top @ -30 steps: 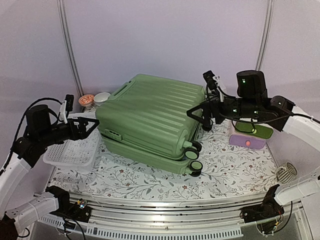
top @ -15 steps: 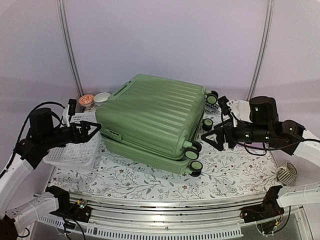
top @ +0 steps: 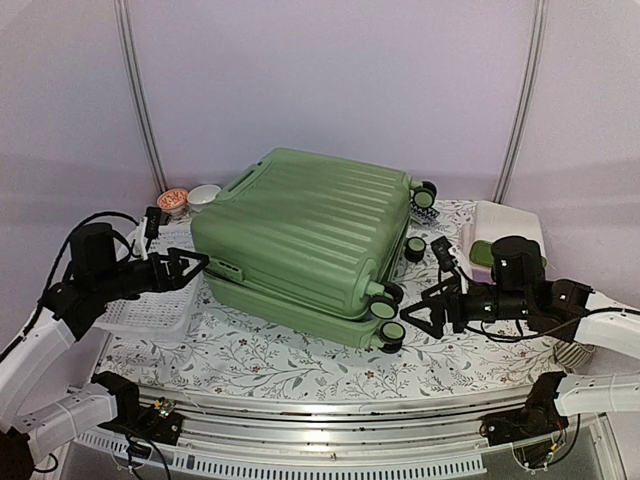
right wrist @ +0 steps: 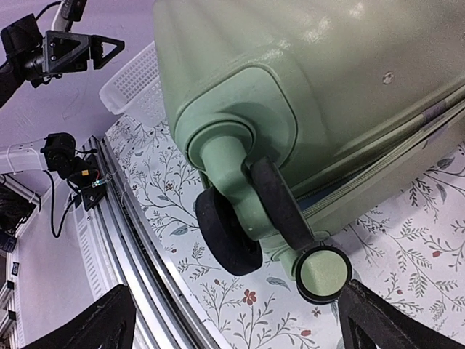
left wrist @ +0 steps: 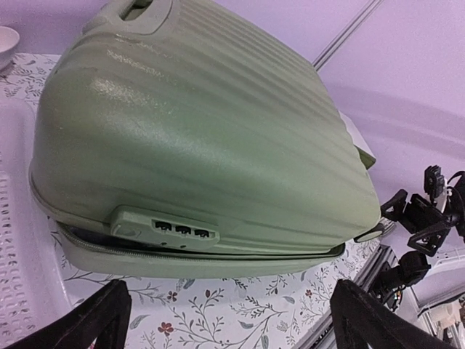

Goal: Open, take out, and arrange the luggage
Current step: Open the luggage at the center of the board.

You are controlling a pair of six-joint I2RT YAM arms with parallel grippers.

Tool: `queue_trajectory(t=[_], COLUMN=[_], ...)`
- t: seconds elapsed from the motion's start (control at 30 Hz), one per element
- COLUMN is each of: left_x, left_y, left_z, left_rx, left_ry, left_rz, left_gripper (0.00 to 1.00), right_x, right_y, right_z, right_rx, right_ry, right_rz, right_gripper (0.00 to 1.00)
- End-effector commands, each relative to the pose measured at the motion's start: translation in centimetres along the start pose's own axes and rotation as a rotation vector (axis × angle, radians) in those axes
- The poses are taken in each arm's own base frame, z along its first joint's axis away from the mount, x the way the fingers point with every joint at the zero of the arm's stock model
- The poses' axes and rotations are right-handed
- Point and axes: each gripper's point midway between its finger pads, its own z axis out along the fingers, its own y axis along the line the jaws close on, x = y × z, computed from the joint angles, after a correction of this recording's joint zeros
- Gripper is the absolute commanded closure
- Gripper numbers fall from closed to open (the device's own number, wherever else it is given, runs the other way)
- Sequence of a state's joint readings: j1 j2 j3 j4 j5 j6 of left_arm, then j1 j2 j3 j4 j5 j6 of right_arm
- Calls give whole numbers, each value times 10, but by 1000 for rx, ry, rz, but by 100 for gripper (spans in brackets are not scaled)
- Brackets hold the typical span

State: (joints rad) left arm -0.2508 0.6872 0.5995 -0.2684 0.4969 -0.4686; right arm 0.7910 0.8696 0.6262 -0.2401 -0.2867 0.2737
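The luggage (top: 300, 235) lies flat and closed in the middle of the floral tablecloth (top: 290, 365). Its ribbed hard shell looks stiff, slick and probably heavy, so the lid's lip beside the combination lock (left wrist: 166, 230) seems the best hold. The left gripper (top: 197, 268) and right gripper (top: 413, 322) both gape, holding nothing.

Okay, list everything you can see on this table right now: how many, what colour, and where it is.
luggage: one, light green, lying flat, mid-table
basket: one, white perforated, left of the luggage
white bowl: one, white, far left, behind the luggage
dish: one, reddish contents, beside the white bowl
white box: one, white, far right
tablecloth: one, white floral, over the table
left gripper: one, black, open, at the luggage's left side
right gripper: one, black, open, by the luggage's near right corner
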Motion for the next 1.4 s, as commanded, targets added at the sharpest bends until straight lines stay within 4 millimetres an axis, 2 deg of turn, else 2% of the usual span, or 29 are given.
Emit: queue_trajectory(t=[0.0, 0.27, 0.4, 0.6, 0.73, 0.87, 1.03, 1.2, 1.37], left_x=[-5, -9, -11, -16, -18, -19, -22, -32, -48], left_y=[-10, -12, -13, -13, -13, -14, -16, -20, -38], left_z=[0, -5, -6, -5, -3, -3, -6, -16, -37], left_rx=[46, 33, 30, 25, 21, 24, 17, 0, 18], left_ry=[-23, -34, -37, -40, -36, -34, -39, -71, -153], left_rz=[19, 38, 50, 64, 65, 68, 94, 122, 188], left_gripper=[2, 2, 2, 2, 2, 2, 2, 2, 2], right_x=[-11, -14, -8, -18, -19, -17, -30, -56, -89], right_y=[12, -7, -10, -8, -4, -8, -7, 1, 3], right_z=[16, 37, 48, 53, 62, 67, 55, 33, 11], right_rx=[-91, -6, 3, 12, -24, -6, 26, 46, 112], right_ry=[-55, -81, -54, -74, -56, -32, -77, -172, -239], right_rz=[-54, -197, -262, -339, -358, -365, -384, -382, -341], right_gripper=[1, 1, 1, 1, 14, 32, 53, 58, 65])
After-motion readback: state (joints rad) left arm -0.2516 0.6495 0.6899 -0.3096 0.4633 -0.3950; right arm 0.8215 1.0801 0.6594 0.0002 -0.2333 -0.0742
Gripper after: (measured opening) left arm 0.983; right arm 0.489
